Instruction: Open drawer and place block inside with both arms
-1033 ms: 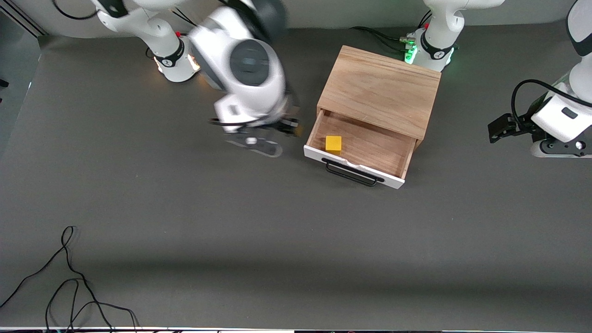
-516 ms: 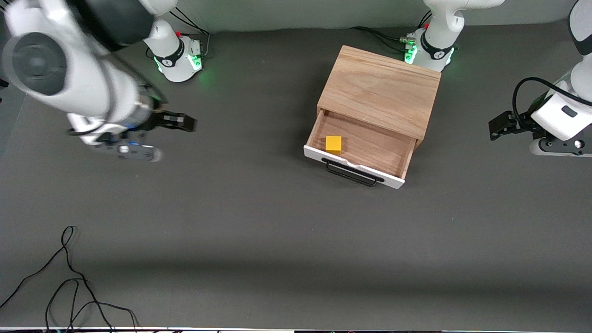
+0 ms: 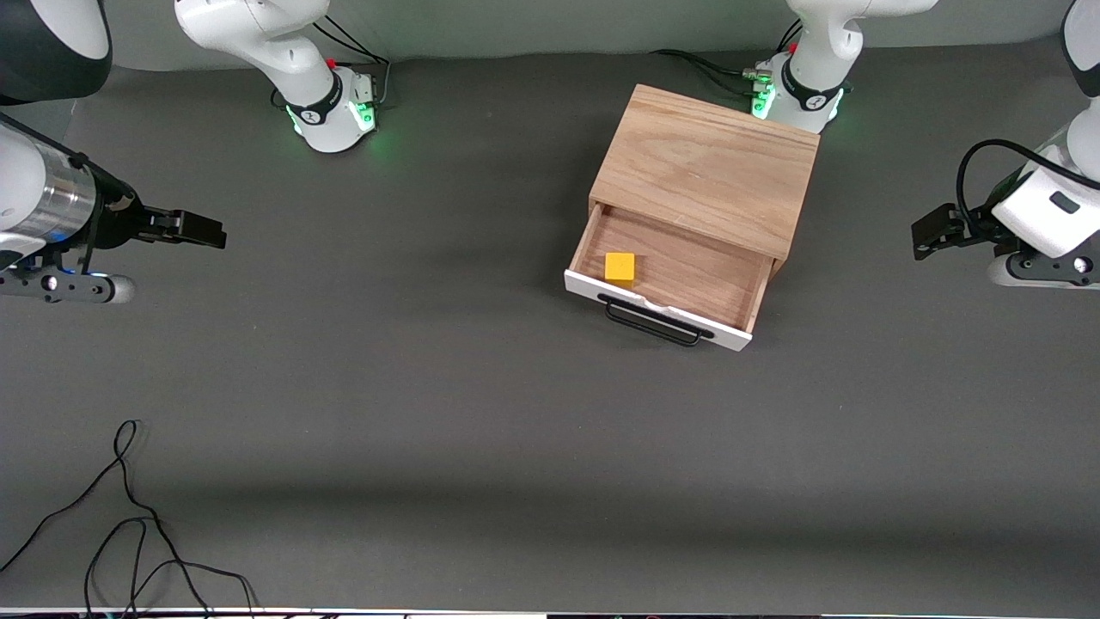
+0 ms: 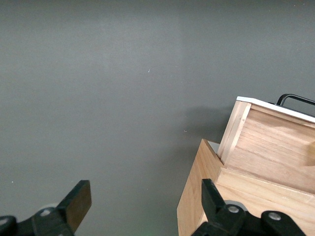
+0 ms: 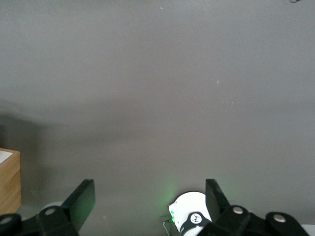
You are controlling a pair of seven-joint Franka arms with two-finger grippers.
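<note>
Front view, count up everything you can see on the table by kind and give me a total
Yellow block, in the open drawer: 1
Drawer: 1
Wooden box: 1
Left gripper and right gripper, each over bare table at its own end: 2
Loose black cable: 1
Total: 6

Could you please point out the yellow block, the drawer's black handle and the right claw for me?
yellow block (image 3: 620, 266), front view, on its top face.
drawer handle (image 3: 657, 323), front view, on the middle of the black bar.
right claw (image 3: 196, 229), front view, at its open fingertips.
</note>
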